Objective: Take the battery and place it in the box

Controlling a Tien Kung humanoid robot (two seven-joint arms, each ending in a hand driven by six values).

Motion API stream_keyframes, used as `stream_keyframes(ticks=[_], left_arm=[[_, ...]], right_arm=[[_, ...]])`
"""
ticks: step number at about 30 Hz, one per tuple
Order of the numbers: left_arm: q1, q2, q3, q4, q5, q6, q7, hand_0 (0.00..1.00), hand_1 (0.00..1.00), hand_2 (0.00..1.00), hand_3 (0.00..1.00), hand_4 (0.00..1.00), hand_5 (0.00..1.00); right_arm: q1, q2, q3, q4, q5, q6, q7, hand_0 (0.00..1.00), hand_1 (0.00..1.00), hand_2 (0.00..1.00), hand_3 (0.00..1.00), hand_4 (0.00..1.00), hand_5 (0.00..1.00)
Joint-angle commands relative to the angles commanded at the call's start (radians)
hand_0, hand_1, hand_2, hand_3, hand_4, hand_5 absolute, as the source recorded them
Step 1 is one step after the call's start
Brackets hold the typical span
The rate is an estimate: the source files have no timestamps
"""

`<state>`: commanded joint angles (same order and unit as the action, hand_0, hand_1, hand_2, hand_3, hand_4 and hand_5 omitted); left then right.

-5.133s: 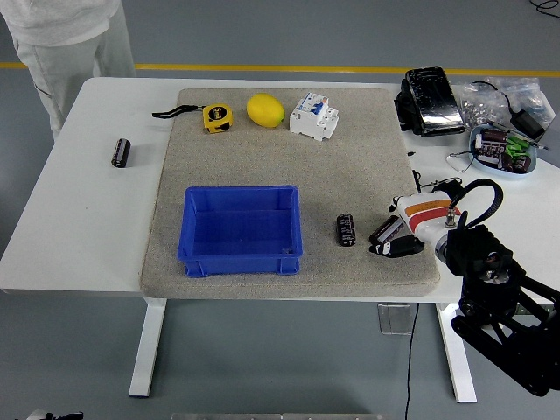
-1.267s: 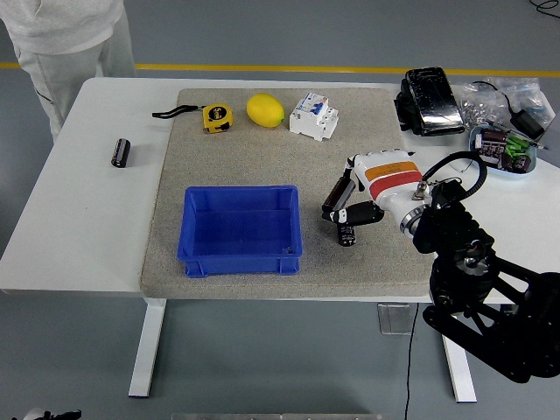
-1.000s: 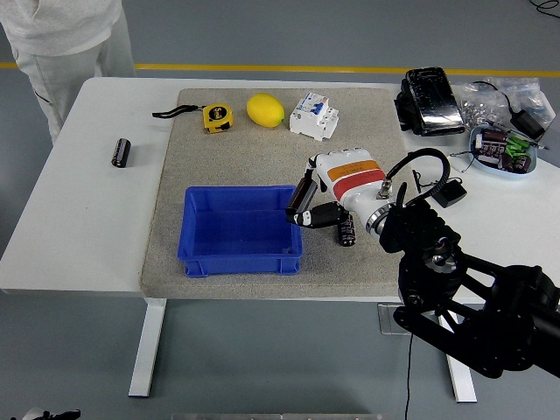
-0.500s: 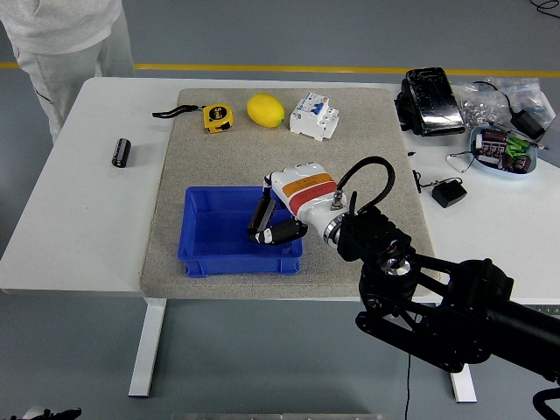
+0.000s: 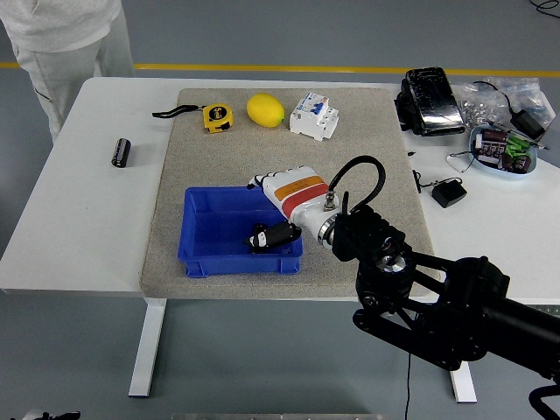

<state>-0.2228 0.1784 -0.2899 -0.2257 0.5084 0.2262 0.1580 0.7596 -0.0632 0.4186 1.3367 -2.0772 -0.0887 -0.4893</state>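
Note:
My right hand, white with an orange band and black fingers, reaches from the lower right over the blue box on the grey mat. Its fingers are open above the box's right half, having let go of a small black cylinder, the battery, which is mostly hidden by them. Whether the battery touches the box floor is unclear. A second black battery lies on the bare white table to the left of the mat.
Along the mat's far edge sit a yellow tape measure, a lemon and a white circuit breaker. A black device, a dish of parts and a charger lie at right. A person stands at the far left corner.
My right hand took the battery off the right side of the mat, carried it left over the box's right wall and has now let go of it above the box. The person has not moved.

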Motion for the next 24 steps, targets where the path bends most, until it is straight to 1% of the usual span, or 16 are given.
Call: stream_keyframes(ticks=[2, 6, 8, 10, 11, 13, 15, 16, 17, 18, 20, 24], left_arm=[[0.000, 0.000, -0.001, 0.000, 0.002, 0.000, 0.001, 0.701, 0.673, 0.714, 0.592, 0.606, 0.487], [0.001, 0.001, -0.002, 0.001, 0.004, 0.000, 0.000, 0.702, 0.673, 0.714, 0.592, 0.606, 0.486], [0.001, 0.002, -0.003, 0.001, 0.005, 0.000, 0.000, 0.702, 0.673, 0.714, 0.592, 0.606, 0.486], [0.001, 0.002, -0.001, 0.002, 0.002, 0.001, -0.002, 0.702, 0.673, 0.714, 0.592, 0.606, 0.486], [0.000, 0.002, -0.001, 0.003, 0.001, 0.001, -0.002, 0.701, 0.670, 0.713, 0.592, 0.606, 0.486], [0.000, 0.002, 0.000, 0.004, -0.001, 0.002, -0.003, 0.701, 0.670, 0.713, 0.592, 0.606, 0.486], [0.000, 0.002, 0.002, 0.004, -0.004, 0.002, -0.004, 0.701, 0.670, 0.713, 0.592, 0.606, 0.486], [-0.001, 0.002, 0.003, 0.004, -0.005, 0.002, -0.004, 0.701, 0.670, 0.713, 0.592, 0.606, 0.486], [-0.001, 0.002, 0.003, 0.004, -0.006, 0.002, -0.005, 0.702, 0.669, 0.713, 0.592, 0.607, 0.486], [-0.001, 0.001, 0.004, 0.004, -0.006, 0.002, -0.005, 0.702, 0.669, 0.713, 0.592, 0.607, 0.486], [-0.001, 0.001, 0.004, 0.004, -0.008, 0.002, -0.005, 0.702, 0.669, 0.713, 0.592, 0.607, 0.486], [-0.002, -0.001, 0.008, 0.003, -0.011, 0.001, -0.006, 0.701, 0.672, 0.713, 0.593, 0.607, 0.486]], right_arm=[[0.003, -0.010, 0.013, 0.019, -0.005, 0.014, -0.001, 0.003, 0.163, 0.714, 0.821, 0.998, 0.625], [0.012, -0.046, 0.055, 0.072, -0.023, 0.057, -0.004, 0.002, 0.167, 0.712, 0.802, 0.998, 0.621], [0.018, -0.077, 0.079, 0.106, -0.033, 0.086, -0.004, 0.002, 0.167, 0.712, 0.802, 0.998, 0.621], [0.023, -0.117, 0.097, 0.140, -0.047, 0.120, -0.004, 0.002, 0.167, 0.712, 0.802, 0.998, 0.621], [0.024, -0.133, 0.100, 0.150, -0.052, 0.132, -0.002, 0.002, 0.162, 0.699, 0.774, 0.998, 0.608], [0.026, -0.168, 0.105, 0.165, -0.056, 0.156, 0.004, 0.002, 0.162, 0.699, 0.774, 0.998, 0.608], [0.024, -0.196, 0.107, 0.168, -0.058, 0.171, 0.013, 0.002, 0.162, 0.699, 0.774, 0.998, 0.608], [0.023, -0.205, 0.107, 0.166, -0.059, 0.174, 0.016, 0.002, 0.162, 0.699, 0.774, 0.998, 0.608], [0.021, -0.215, 0.106, 0.160, -0.059, 0.178, 0.020, 0.002, 0.163, 0.696, 0.766, 0.998, 0.634], [0.019, -0.226, 0.104, 0.152, -0.060, 0.182, 0.025, 0.002, 0.163, 0.696, 0.766, 0.998, 0.634], [0.016, -0.240, 0.092, 0.131, -0.061, 0.186, 0.032, 0.002, 0.163, 0.696, 0.766, 0.998, 0.634], [0.008, -0.249, 0.070, 0.083, -0.060, 0.192, 0.046, 0.002, 0.161, 0.694, 0.765, 0.998, 0.633]])
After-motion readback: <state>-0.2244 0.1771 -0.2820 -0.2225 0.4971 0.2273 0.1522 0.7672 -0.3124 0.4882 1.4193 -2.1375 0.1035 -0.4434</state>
